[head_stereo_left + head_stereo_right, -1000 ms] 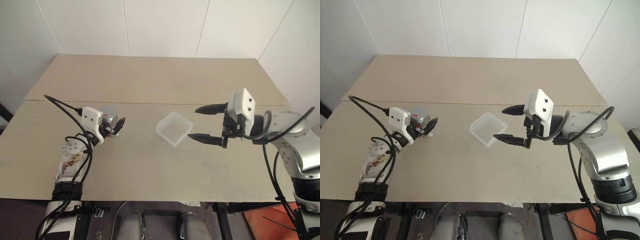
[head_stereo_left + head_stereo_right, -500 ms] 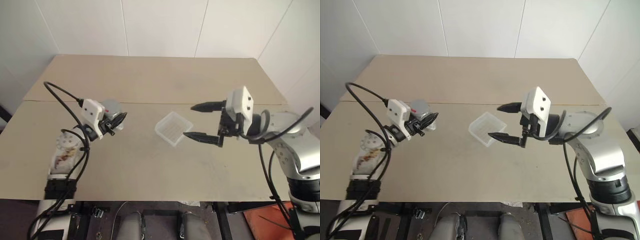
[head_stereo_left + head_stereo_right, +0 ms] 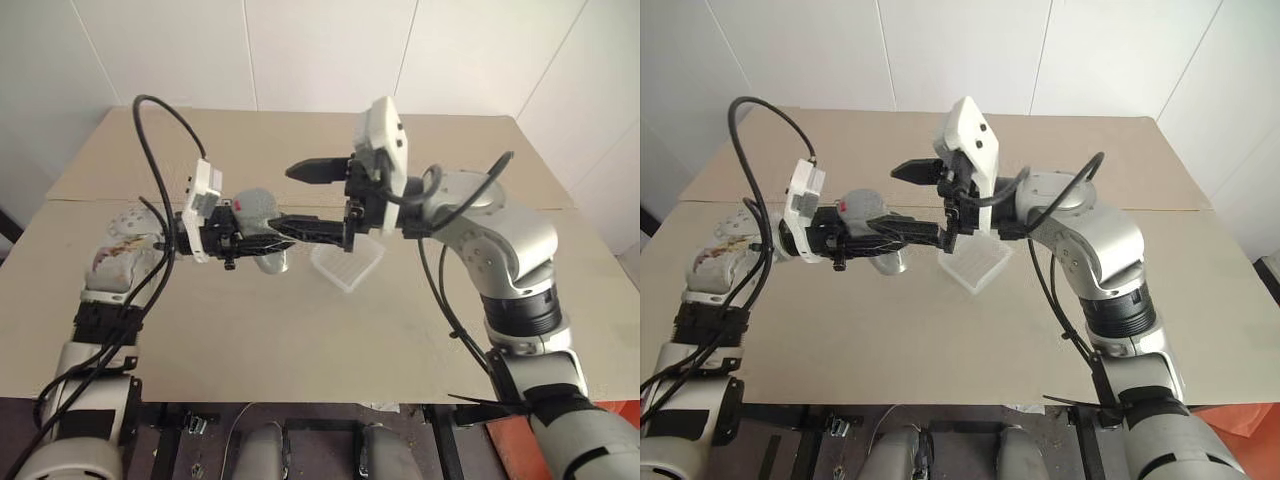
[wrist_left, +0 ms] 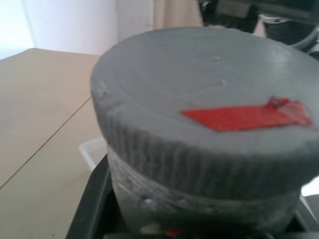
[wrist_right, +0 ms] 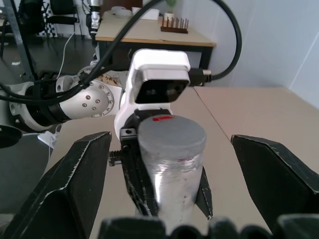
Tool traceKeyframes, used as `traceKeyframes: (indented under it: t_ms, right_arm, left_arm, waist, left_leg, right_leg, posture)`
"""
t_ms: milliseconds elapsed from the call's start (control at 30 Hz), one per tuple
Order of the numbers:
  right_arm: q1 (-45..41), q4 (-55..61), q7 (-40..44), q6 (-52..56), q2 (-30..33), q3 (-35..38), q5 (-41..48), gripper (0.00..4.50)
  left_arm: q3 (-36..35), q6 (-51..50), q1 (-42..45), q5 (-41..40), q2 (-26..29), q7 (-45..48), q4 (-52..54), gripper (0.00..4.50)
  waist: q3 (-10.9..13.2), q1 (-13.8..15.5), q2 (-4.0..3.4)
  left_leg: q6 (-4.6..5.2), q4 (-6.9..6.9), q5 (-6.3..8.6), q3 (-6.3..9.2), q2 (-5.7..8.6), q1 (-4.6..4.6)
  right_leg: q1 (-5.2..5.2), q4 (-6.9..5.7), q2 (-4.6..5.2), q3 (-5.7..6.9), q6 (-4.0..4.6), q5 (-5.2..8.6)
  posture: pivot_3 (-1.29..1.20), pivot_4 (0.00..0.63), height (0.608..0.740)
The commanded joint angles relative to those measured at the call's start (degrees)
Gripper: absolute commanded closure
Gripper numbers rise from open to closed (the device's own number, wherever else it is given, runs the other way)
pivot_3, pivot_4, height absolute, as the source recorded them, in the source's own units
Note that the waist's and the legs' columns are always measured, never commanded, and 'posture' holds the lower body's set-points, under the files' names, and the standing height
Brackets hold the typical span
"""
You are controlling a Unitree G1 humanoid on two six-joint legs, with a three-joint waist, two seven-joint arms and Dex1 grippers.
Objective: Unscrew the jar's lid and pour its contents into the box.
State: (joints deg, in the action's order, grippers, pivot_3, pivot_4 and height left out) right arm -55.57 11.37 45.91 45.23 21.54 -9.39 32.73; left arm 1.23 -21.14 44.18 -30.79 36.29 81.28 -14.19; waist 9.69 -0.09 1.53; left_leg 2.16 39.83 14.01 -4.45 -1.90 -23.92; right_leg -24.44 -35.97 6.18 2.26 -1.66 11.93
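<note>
The bench (image 3: 300,330) carries the box (image 3: 348,264), a clear shallow tray; its bottom looks bare, though the grippers hide a part of it. Above the bench, just beside the box, the left gripper (image 3: 262,243) is clamped on the jar (image 3: 258,210), which is lifted off the surface. The grey lid (image 5: 172,134) with a red mark is on the jar. The right gripper (image 3: 300,200) has its fingers spread wide, one on each side of the jar and apart from it. A black cable (image 3: 165,130) arches over the left arm.
</note>
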Motion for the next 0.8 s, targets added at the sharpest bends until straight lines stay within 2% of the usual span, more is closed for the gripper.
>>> traceKeyframes:
  t_ms: [33, 400, 433, 500, 600, 633, 700, 800]
  right_arm:
    - [-2.0, 0.4, -2.5, 2.6, -1.5, -0.3, -0.2, 0.0]
    - [-4.4, -3.2, -5.0, 5.7, -5.6, -1.6, -1.3, 0.0]
    - [-4.6, -3.6, -4.9, 5.9, -5.8, -1.9, -1.4, 0.29]
    - [-4.8, -4.3, -4.7, 5.8, -6.0, -2.3, -1.7, 0.6]
    - [-5.0, -5.1, -4.1, 5.6, -6.0, -2.7, -1.9, 1.58]
    - [-5.1, -5.5, -3.3, 5.2, -5.8, -2.9, -2.0, 1.74]
    - [-5.4, -6.6, -1.4, 4.0, -5.7, -3.1, -1.9, 1.74]
    - [-5.0, -9.4, 9.5, -1.6, -4.6, -2.5, 0.2, 1.74]
  left_arm:
    - [0.5, 2.5, 2.4, 0.9, -0.6, 3.1, -1.2, 2.57]
    - [1.4, 5.1, 4.9, 3.7, -1.9, 5.5, -4.2, 2.57]
    - [1.4, 5.2, 5.0, 3.8, -1.9, 5.6, -4.1, 2.57]
    - [1.3, 5.3, 5.1, 3.9, -1.9, 5.7, -4.0, 2.57]
    - [1.3, 5.6, 5.4, 4.2, -1.8, 5.9, -4.1, 2.57]
    - [1.1, 5.5, 5.6, 4.0, -1.7, 6.0, -4.1, 2.57]
    - [0.9, 5.4, 6.0, 3.7, -1.5, 6.9, -3.9, 2.57]
    - [0.6, 4.9, 6.7, 2.0, -0.8, 10.1, -2.8, 2.57]
  waist:
    - [0.0, -0.1, 0.0]
    - [0.0, -0.6, 0.0]
    - [0.0, -0.6, 0.0]
    - [0.0, -0.6, 0.0]
    - [0.0, -0.7, 0.0]
    - [0.0, -0.6, 0.0]
    - [0.0, -0.6, 0.0]
    - [0.0, -0.6, 0.0]
  left_leg:
    - [0.0, 0.0, 0.0, 0.0, -0.01, 0.0]
    - [0.0, 0.0, 0.0, 0.04, -0.02, -0.12]
    - [0.0, 0.0, 0.0, 0.04, -0.02, -0.14]
    - [0.0, 0.01, 0.0, 0.05, -0.02, -0.19]
    - [0.0, 0.0, 0.0, 0.07, -0.02, -0.22]
    - [0.0, 0.01, 0.0, 0.07, -0.02, -0.25]
    - [0.0, 0.02, -0.01, 0.07, -0.02, -0.27]
    - [0.0, 0.02, 0.0, 0.07, -0.01, -0.32]
  right_leg:
    - [-0.01, 0.0, -0.01, 0.0, 0.0, 0.0]
    - [-0.12, -0.12, -0.03, -0.01, 0.0, 0.0]
    - [-0.12, -0.13, -0.03, -0.01, -0.01, -0.01]
    - [-0.15, -0.12, -0.03, 0.0, -0.01, -0.01]
    - [-0.22, -0.13, -0.03, 0.0, -0.01, -0.01]
    - [-0.25, -0.13, -0.03, 0.0, -0.01, -0.01]
    - [-0.27, -0.13, -0.03, -0.01, -0.01, -0.01]
    - [-0.31, -0.13, -0.03, -0.01, -0.01, -0.01]
  posture:
    - [0.0, 0.15, 0.74]
    - [0.0, 0.15, 0.74]
    - [0.0, 0.15, 0.74]
    - [0.0, 0.15, 0.74]
    - [0.0, 0.15, 0.74]
    - [0.0, 0.15, 0.74]
    - [0.0, 0.15, 0.74]
    - [0.0, 0.15, 0.74]
